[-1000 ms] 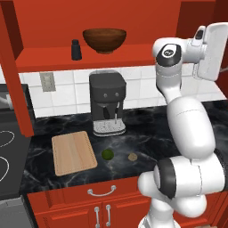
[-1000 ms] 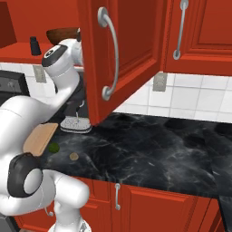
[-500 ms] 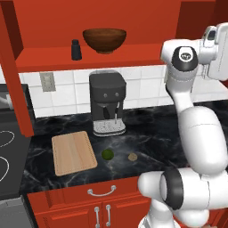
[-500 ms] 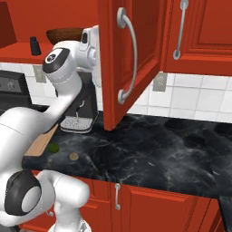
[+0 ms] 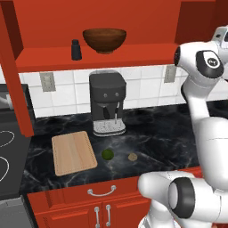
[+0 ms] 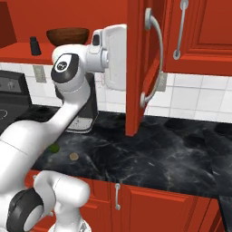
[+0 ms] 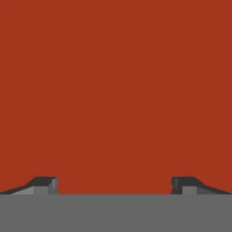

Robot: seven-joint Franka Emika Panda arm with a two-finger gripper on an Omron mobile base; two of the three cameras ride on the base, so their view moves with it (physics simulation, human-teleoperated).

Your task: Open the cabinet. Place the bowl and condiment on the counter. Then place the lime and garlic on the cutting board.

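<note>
One coffee machine point(image 5: 107, 103) stands beneath bowl point(image 5: 104, 40) and condiment point(image 5: 76, 50) — counter-bound.

Arm raised high, pincer point(image 7: 115, 183) wide open, empty.

cabinet point(image 6: 136, 68): red, door swung open | bowl point(image 5: 104, 40): dark brown, upright on shelf | condiment point(image 5: 76, 49): dark shaker, just beside bowl | cutting board point(image 5: 73, 152): tan, flat on black worktop point(image 5: 164, 133) | lime point(image 5: 107, 154), garlic point(image 5: 132, 156): on worktop near board
</note>
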